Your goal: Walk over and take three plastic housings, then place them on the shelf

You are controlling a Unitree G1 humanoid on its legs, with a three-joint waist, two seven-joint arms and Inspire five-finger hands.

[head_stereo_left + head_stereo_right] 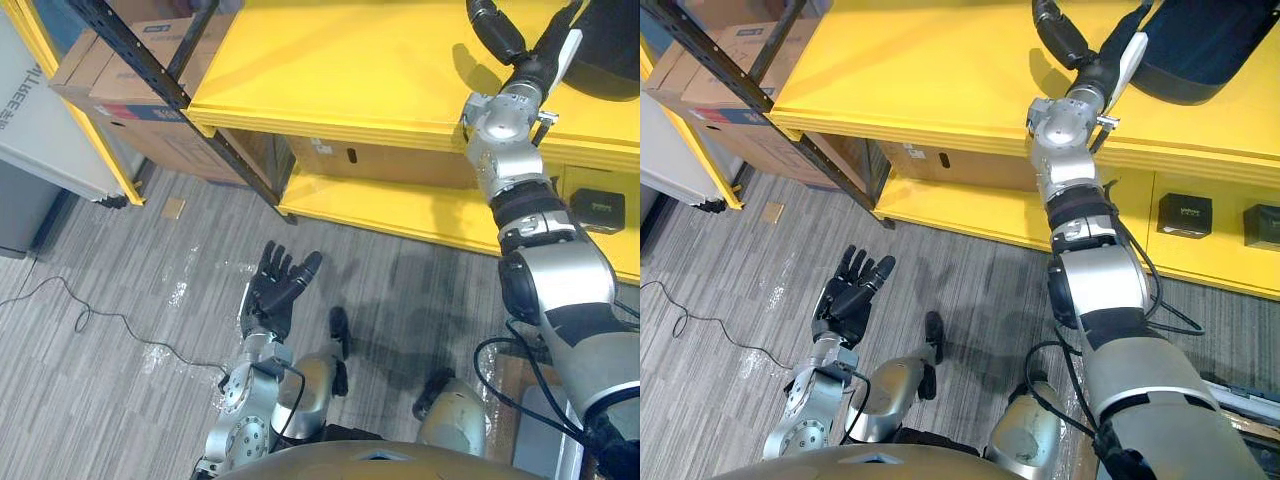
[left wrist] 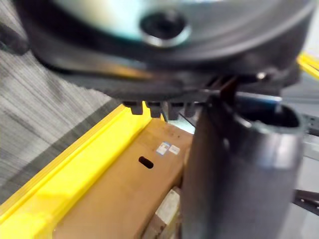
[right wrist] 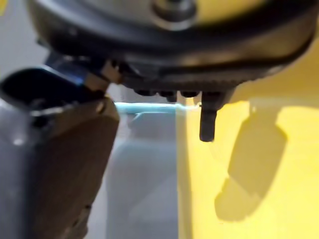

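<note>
We make out one dark housing [image 1: 1205, 45] on the yellow shelf [image 1: 940, 70], just beside the right hand [image 1: 1092, 75] on the side away from its thumb, but the frame cuts it off, so we cannot tell its full shape. That hand hovers over the shelf top, fingers loose and gripping nothing, its fingertips partly cut off. The left hand [image 1: 272, 295] hangs low, fingers straight and empty. Below the right forearm we count two small black boxes [image 1: 1185, 215].

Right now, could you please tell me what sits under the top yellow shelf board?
A cardboard box and two small black boxes rest on the lower board; the right arm hides the stretch between them.
</note>
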